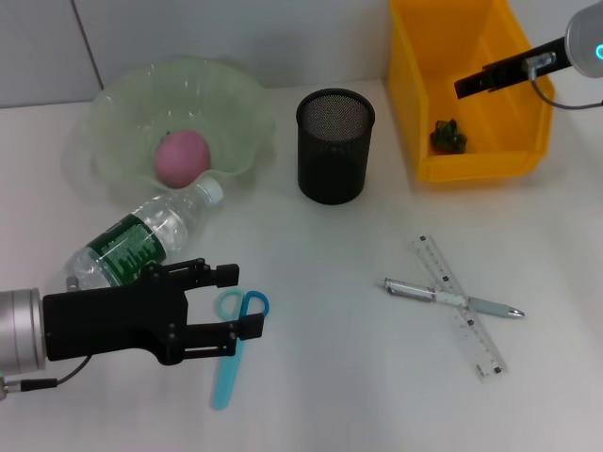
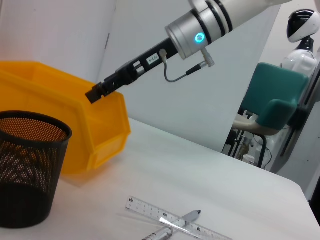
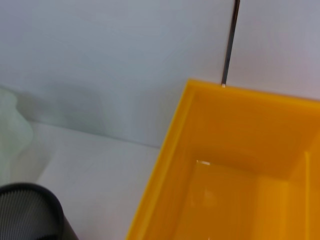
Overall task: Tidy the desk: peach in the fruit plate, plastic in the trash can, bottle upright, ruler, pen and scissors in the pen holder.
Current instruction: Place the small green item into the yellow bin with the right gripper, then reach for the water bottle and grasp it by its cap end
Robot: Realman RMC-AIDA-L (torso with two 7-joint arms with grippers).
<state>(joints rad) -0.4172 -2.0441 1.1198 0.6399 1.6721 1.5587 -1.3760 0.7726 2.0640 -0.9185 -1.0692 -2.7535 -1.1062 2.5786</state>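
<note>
A pink peach point(image 1: 182, 155) lies in the pale green fruit plate point(image 1: 236, 94). The clear bottle point(image 1: 141, 240) with its green label lies on its side in front of the plate. My left gripper point(image 1: 236, 301) is open low over the desk, its fingers on either side of the blue scissors' point(image 1: 229, 363) handles. A green piece of plastic point(image 1: 448, 137) rests inside the yellow trash can point(image 1: 405, 94). My right gripper point(image 1: 468, 85) hovers above that can. The pen point(image 1: 452, 298) lies across the ruler point(image 1: 471, 325). The black mesh pen holder point(image 1: 334, 146) stands upright.
The left wrist view shows the pen holder point(image 2: 25, 180), trash can point(image 2: 105, 135), ruler point(image 2: 150, 210), pen point(image 2: 170, 229) and the right gripper point(image 2: 96, 93). The wall runs close behind the trash can point(image 3: 225, 165). A chair and another robot stand beyond the desk edge.
</note>
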